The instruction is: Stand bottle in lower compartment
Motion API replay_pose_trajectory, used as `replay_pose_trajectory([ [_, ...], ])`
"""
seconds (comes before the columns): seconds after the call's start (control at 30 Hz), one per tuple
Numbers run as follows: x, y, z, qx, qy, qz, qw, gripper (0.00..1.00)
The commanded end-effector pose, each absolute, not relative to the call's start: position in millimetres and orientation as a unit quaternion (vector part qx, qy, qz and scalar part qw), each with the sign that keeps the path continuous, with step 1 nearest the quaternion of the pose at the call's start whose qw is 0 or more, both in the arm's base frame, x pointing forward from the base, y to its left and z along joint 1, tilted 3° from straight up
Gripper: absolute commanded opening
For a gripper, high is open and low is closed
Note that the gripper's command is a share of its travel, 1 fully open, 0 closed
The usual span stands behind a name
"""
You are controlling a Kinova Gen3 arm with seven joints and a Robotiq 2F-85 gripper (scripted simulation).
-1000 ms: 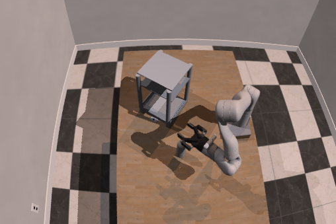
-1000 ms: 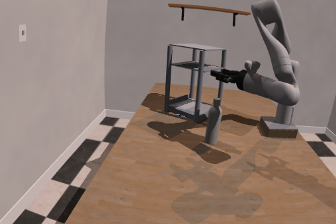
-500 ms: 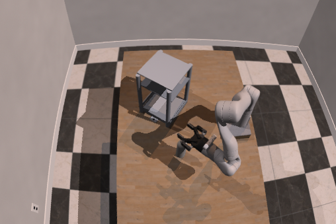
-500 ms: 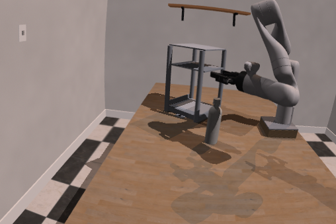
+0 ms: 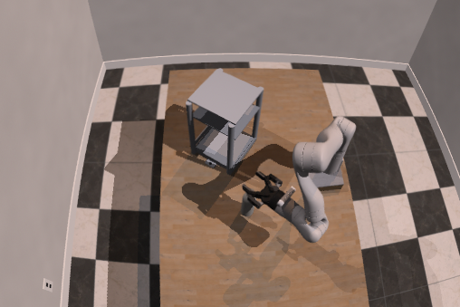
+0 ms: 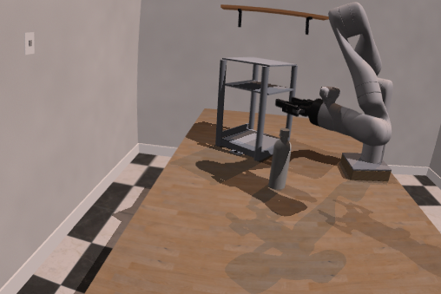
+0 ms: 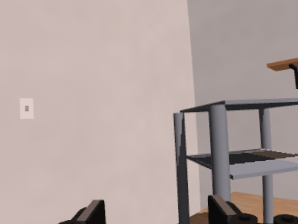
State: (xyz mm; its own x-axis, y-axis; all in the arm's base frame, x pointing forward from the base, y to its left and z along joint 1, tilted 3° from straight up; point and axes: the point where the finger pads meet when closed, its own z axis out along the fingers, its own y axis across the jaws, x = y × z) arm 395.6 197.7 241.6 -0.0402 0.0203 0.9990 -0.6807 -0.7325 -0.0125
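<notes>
The grey bottle (image 5: 246, 206) (image 6: 279, 164) stands upright, cap up, on the wooden table in front of the shelving unit (image 5: 226, 94) (image 6: 262, 110) (image 7: 220, 150). The unit's lower compartment floor (image 5: 218, 144) (image 6: 252, 140) has a low lip and nothing standing on its visible part. My gripper (image 5: 252, 179) (image 6: 285, 103) (image 7: 156, 212) is open and empty. It points roughly level and is higher than the bottle's cap. From above, one finger partly covers the bottle's top. The bottle is not in the wrist view.
The unit has corner posts, a middle shelf (image 6: 243, 86) and a top panel. A small light-and-dark patch (image 5: 211, 163) (image 6: 236, 152) shows by its front lip; I cannot tell what it is. The arm's base (image 5: 328, 181) (image 6: 366, 166) is at the table's right side. A wooden wall shelf (image 6: 273, 11) hangs behind.
</notes>
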Motion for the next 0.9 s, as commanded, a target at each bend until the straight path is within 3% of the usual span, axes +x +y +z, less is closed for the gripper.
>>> replay_pose_trajectory([
  [0.0, 396, 198, 235, 0.643, -0.255, 0.673, 0.262, 0.78],
  [0.87, 398, 196, 178, 0.643, -0.255, 0.673, 0.262, 0.78],
])
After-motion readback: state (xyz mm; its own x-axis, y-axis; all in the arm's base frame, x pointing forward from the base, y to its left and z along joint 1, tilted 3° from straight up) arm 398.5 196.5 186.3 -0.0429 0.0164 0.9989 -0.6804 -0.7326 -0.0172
